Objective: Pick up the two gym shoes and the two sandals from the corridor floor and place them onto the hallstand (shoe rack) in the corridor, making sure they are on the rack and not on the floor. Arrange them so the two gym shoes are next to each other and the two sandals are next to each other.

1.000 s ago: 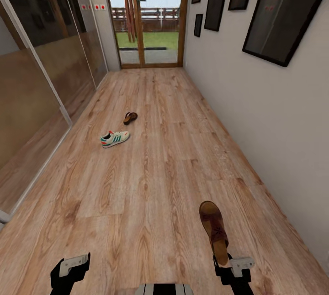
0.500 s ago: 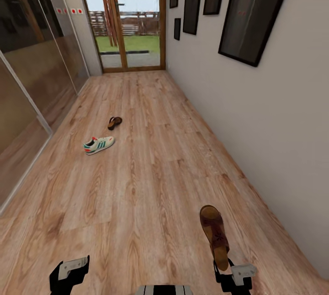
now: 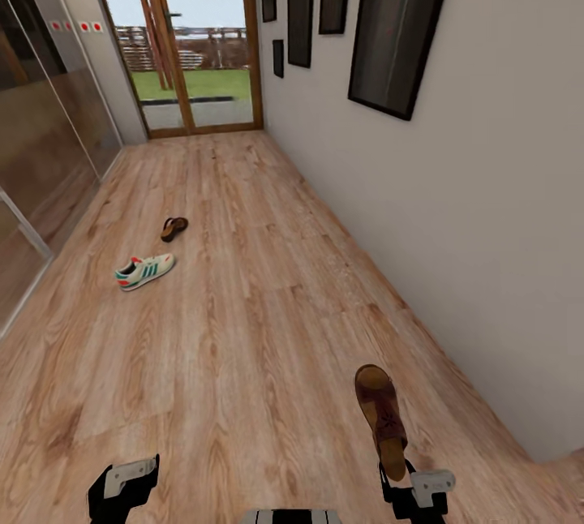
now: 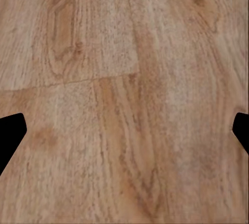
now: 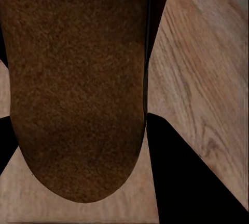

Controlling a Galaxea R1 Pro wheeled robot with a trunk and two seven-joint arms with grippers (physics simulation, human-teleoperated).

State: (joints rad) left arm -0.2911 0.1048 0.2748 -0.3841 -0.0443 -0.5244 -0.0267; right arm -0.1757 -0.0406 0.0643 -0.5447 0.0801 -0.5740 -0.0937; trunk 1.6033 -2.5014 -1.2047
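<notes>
Currently my right gripper (image 3: pixel 395 477) clamps one sandal (image 3: pixel 381 417); left gripper (image 3: pixel 122 482) spread apart (nothing between); gym shoe (image 3: pixel 144 270) and second sandal (image 3: pixel 173 227) lie ahead on the corridor floor (image 3: pixel 259 321).

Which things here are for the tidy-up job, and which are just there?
For the job:
- sandal held in the right gripper
- other sandal on the corridor floor
- gym shoe on the floor
- left gripper, open

Just there:
- dark picture frames on the wall
- glass door
</notes>
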